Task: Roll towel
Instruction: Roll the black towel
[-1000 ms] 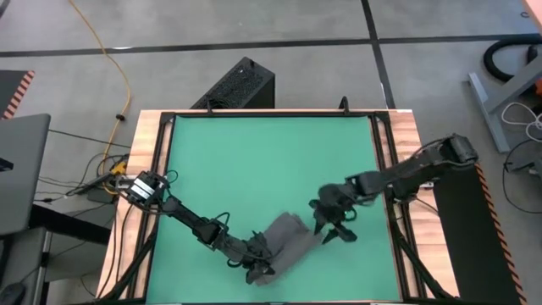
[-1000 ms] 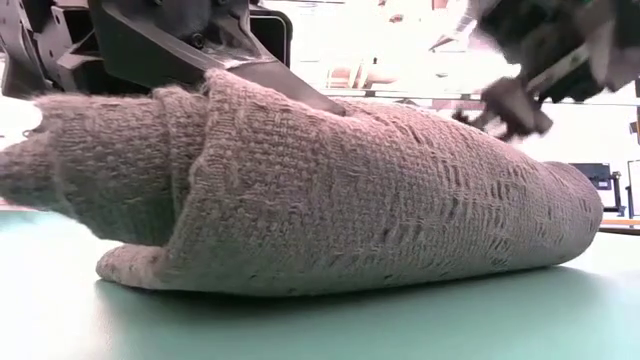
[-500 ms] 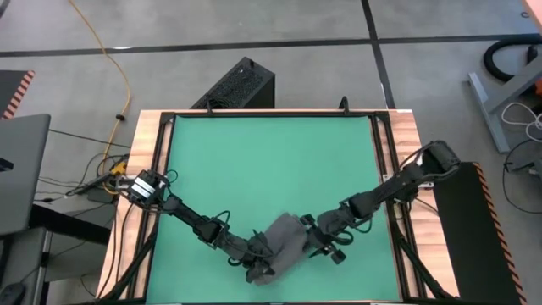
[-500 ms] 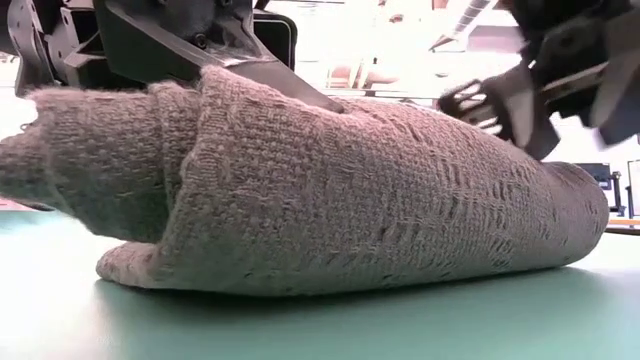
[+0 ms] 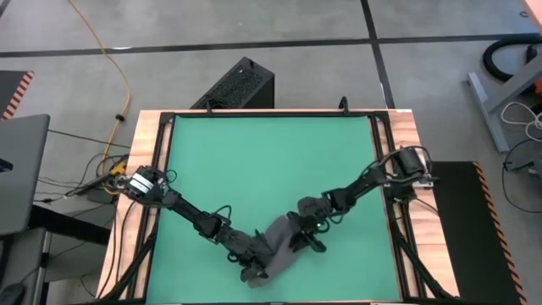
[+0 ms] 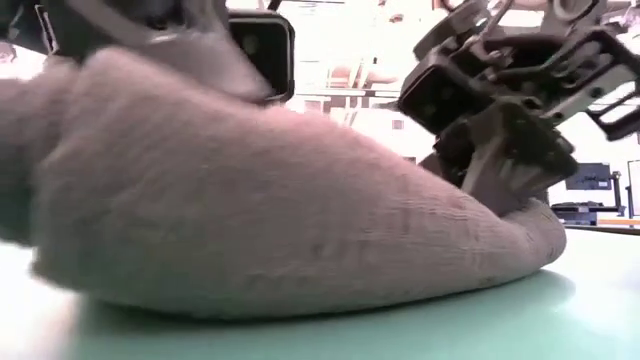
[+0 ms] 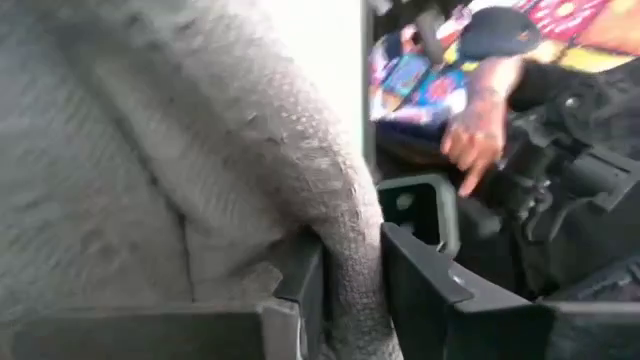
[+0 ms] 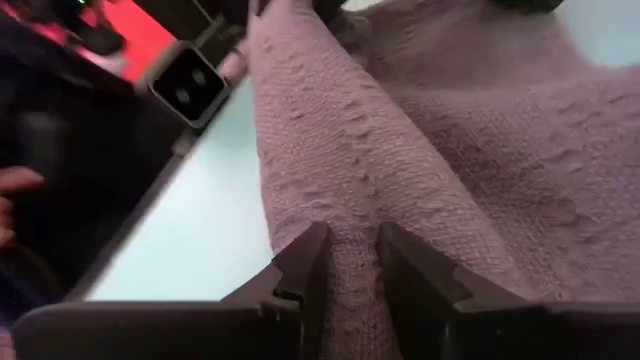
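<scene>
The dark grey towel (image 5: pixel 275 244) lies as a loose roll on the green mat (image 5: pixel 262 161), near the table's front edge, resting on its underside (image 6: pixel 280 290). My left gripper (image 5: pixel 254 269) is at the roll's near left end, with a fold of the cloth between its fingers (image 7: pixel 350 290). My right gripper (image 5: pixel 303 237) slants down onto the roll's far right end and stands closed on a ridge of the cloth (image 8: pixel 345 270). In the low view it sits on the roll's tapering end (image 6: pixel 500 170). My left gripper pinches a raised fold of the towel (image 7: pixel 345 230) between its two fingers, at the roll's near left end. The fingers slant down from the table's left. The rest of the roll lies on the mat. My right gripper pinches a raised ridge of the towel (image 8: pixel 340 200) between its two fingers, at the roll's far right end. It comes slanting down from the table's right. The ridge runs along the fingers. The end below it rests on the mat (image 6: pixel 530 250).
Bare mat stretches over the far half of the table, inside a wooden frame (image 5: pixel 144 169). A black box (image 5: pixel 237 85) stands on the floor beyond the far edge. A person's hand (image 7: pixel 475 140) shows beyond the table in the left wrist view.
My right gripper has come down and toward the table's left, from above the mat onto the towel's right end. Its fingers have narrowed and taken hold of a ridge there. The roll's left end has shifted in the low view.
</scene>
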